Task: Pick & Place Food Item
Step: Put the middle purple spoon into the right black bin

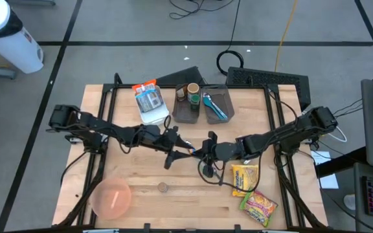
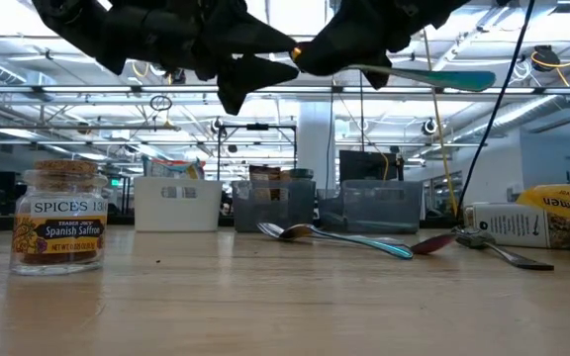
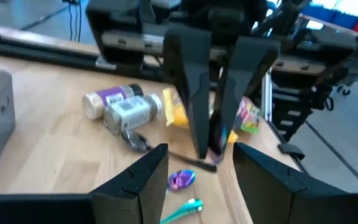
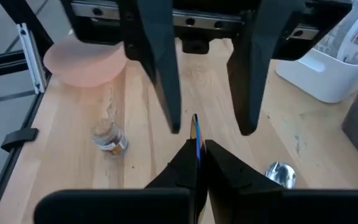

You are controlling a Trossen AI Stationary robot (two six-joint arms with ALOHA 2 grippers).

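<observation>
A: Where are the arms over the pale wooden table (image 1: 141, 194)?
B: Meeting mid-table. The left gripper (image 1: 175, 147) is partly open, holding nothing; the right gripper (image 1: 203, 151) is pinched tight on a thin teal-handled utensil (image 4: 194, 134).
A: The food?
B: Yellow ramen packets (image 1: 245, 178) lie near the right front corner; the cork-topped saffron jar (image 1: 162, 188) stands alone up front.

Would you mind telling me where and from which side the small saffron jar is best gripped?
Grip the saffron jar around its glass body, just under the cork, coming straight down from above. It stands upright and alone on the table, so a top approach looks unobstructed. The left hand is nearer.
</observation>
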